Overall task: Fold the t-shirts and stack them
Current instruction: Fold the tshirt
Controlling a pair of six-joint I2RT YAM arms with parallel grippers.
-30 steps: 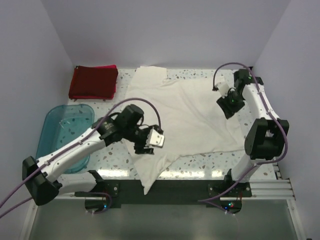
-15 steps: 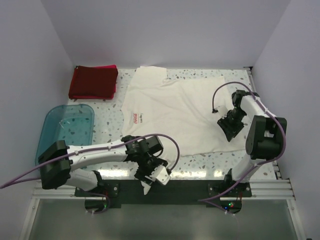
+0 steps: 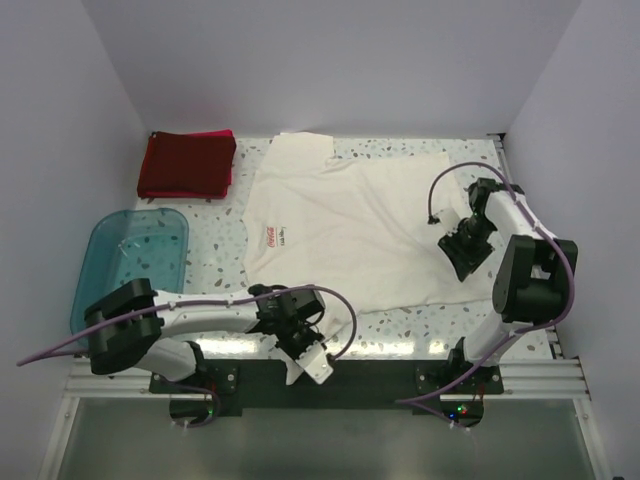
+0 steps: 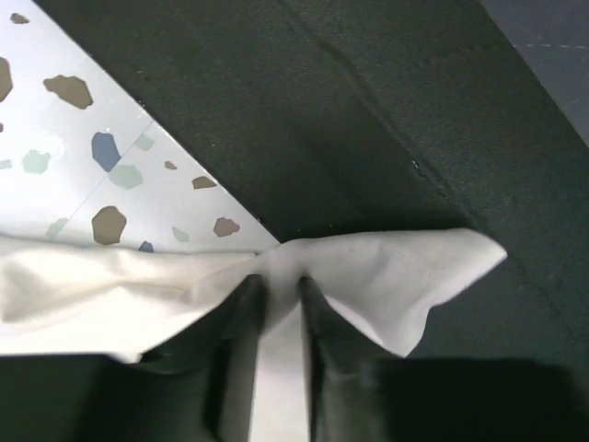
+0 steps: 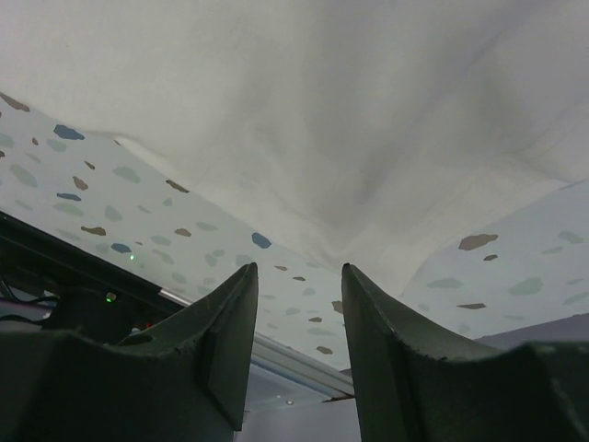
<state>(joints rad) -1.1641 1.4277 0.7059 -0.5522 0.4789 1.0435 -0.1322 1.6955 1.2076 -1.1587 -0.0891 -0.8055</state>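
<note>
The cream-white t-shirt (image 3: 360, 215) lies spread on the speckled table, with a small red print panel (image 3: 271, 236) at its left. My left gripper (image 3: 306, 352) is at the table's near edge, shut on a near corner of this shirt. In the left wrist view my gripper (image 4: 279, 282) pinches a fold of the cloth (image 4: 396, 276), which fans out past the table edge. My right gripper (image 3: 462, 250) is open and empty over the shirt's right side. In the right wrist view it (image 5: 299, 272) hovers above the cloth (image 5: 322, 110). A folded dark red shirt (image 3: 186, 165) lies on a pink one (image 3: 231, 170) at the back left.
A translucent teal tub (image 3: 135, 255) stands at the left side. A black strip (image 3: 380, 375) runs along the near edge under my left gripper. Walls close in the table at the back and both sides.
My left gripper has moved down from mid-table to the shirt's corner at the near edge, no longer hiding the red print. My right gripper has moved nearer along the shirt's right side.
</note>
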